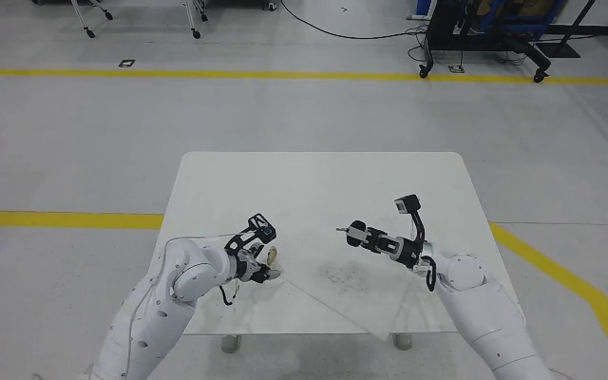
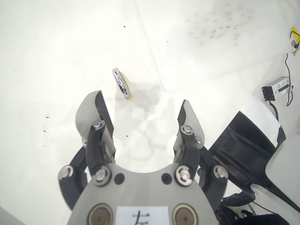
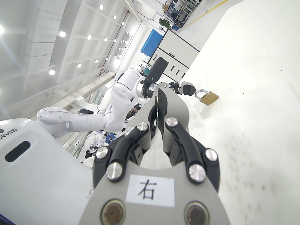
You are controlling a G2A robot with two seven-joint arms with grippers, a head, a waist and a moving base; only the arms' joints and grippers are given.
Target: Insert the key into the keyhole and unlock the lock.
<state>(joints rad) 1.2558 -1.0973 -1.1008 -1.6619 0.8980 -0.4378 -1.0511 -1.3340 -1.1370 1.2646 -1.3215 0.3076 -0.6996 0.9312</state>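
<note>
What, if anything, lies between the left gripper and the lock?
Nothing visible does. The open left gripper hangs just short of the lock, which rests on the table. Only bare tabletop shows between the fingertips and the lock.

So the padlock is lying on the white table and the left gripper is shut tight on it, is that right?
Not quite. The padlock does lie on the white table, but the left gripper is open, not shut on it. The padlock sits just beyond its fingertips rather than between them. The left wrist view shows this.
</note>
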